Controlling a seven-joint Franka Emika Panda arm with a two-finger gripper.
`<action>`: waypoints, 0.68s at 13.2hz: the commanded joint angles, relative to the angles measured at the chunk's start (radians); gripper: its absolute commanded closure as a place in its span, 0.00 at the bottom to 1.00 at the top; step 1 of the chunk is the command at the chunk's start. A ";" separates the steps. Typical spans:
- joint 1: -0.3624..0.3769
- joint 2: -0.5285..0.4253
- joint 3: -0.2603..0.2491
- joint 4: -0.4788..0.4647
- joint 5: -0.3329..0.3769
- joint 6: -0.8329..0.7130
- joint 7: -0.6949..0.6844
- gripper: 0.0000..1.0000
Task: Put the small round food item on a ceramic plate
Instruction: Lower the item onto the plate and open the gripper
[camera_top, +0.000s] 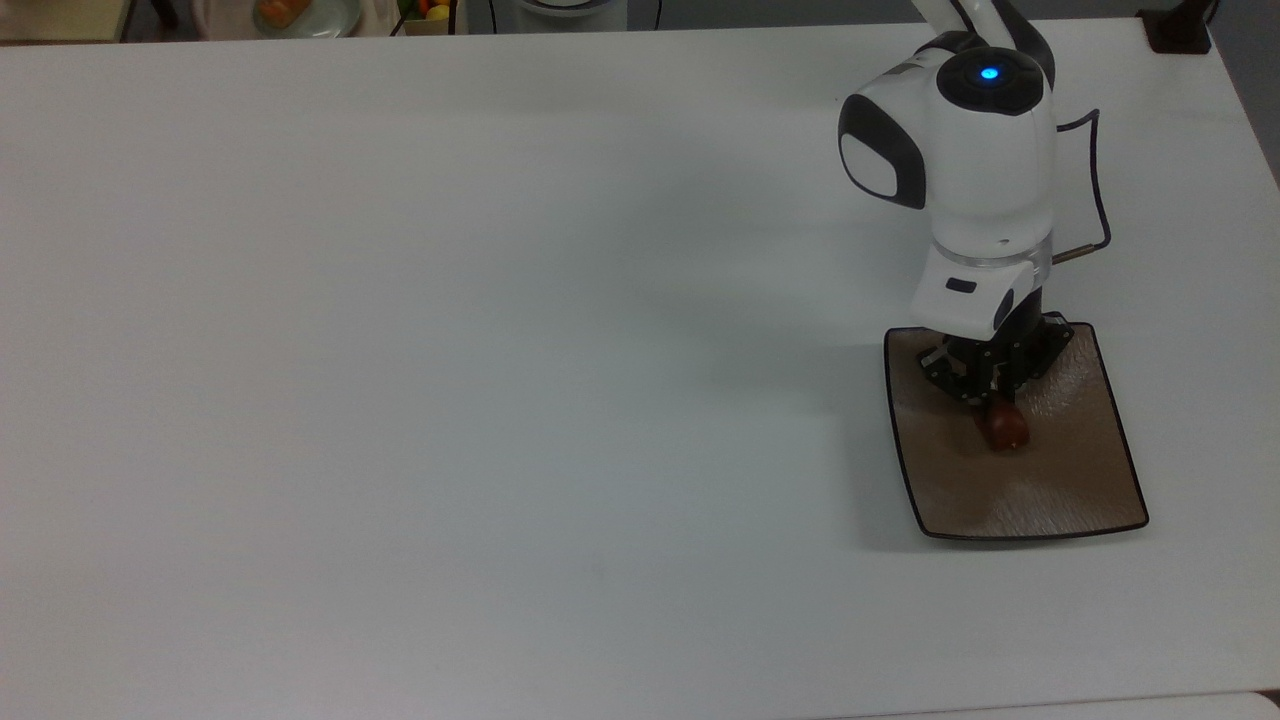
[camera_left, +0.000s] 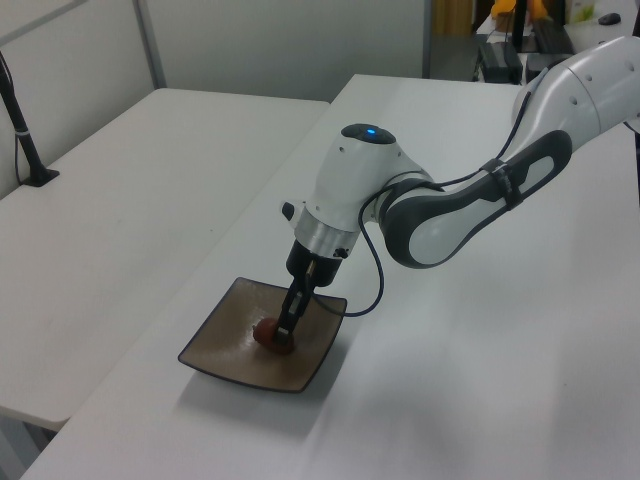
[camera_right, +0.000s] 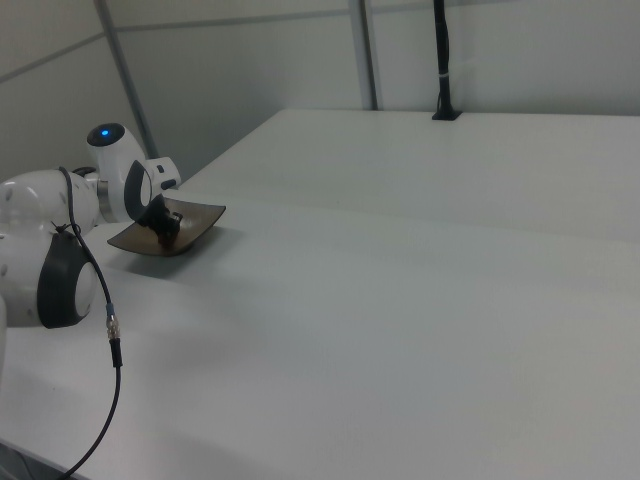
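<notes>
Bench (camera_top: 450, 400) surface, white and bare, spreads across most of the top view, leaving wide open room to the top view's left of the ceramic plate (camera_top: 1060, 480); the plate sits near the top view's right side, with a strip of bench between its right rim and the bench edge and another strip between its lower rim and the near edge. In the left view the ceramic plate (camera_left: 225, 350) lies close to the bench's edge on the left view's left, beyond which a second white table (camera_left: 120, 190) stands across a narrow gap. The plate's rounded corners and thin dark rim are free on all sides, nothing touching them from outside. The gripper (camera_top: 1000, 405) reaches down over the plate's upper half in the top view, its fingers closed on the small round food item (camera_top: 1004, 430), which sits low at about the middle of the dished surface; whether it touches the surface cannot be told. In the left view the small round food item (camera_left: 268, 335) appears at the fingertips, over the plate's centre. Its long axis seems to run roughly from the upper left to the lower right of the top view, though it is too small to be sure. In the right view the gripper (camera_right: 165, 232) and plate (camera_right: 200, 222) sit at the right view's far left, with open bench stretching away to the right.
</notes>
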 joint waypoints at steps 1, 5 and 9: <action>0.018 0.010 -0.021 0.024 -0.019 0.012 0.083 0.40; 0.018 0.004 -0.031 0.023 -0.019 0.010 0.101 0.00; 0.028 -0.102 -0.063 -0.017 -0.016 -0.010 0.104 0.00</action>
